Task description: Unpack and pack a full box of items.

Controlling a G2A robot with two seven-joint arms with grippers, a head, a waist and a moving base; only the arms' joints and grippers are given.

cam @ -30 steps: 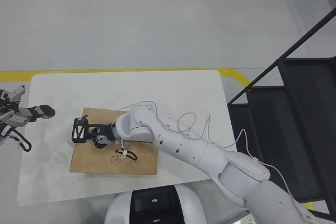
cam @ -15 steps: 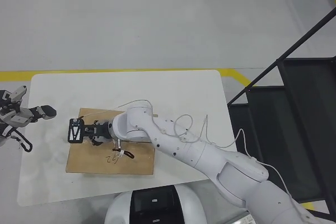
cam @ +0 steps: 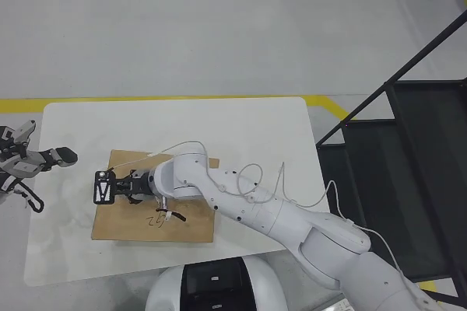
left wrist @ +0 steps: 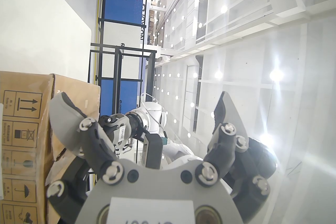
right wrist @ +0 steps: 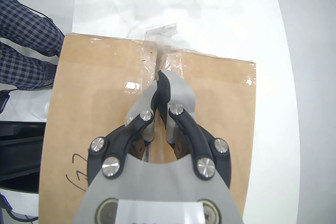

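— Where's the right tool point(right wrist: 161, 78)?
— Over the box point(right wrist: 99, 72), clenched, tips together on its taped centre seam near the box's left edge.
— And the box?
— Closed, lying on the white surface point(right wrist: 210, 12). Loose tape point(right wrist: 162, 29) sticks out past that edge.
— The left tool point(left wrist: 141, 104)?
— Released, fingers spread, well beyond the box's left side.

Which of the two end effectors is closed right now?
The right end effector, closed tight over the taped seam of the box. The left end effector is spread wide open, clear of the box.
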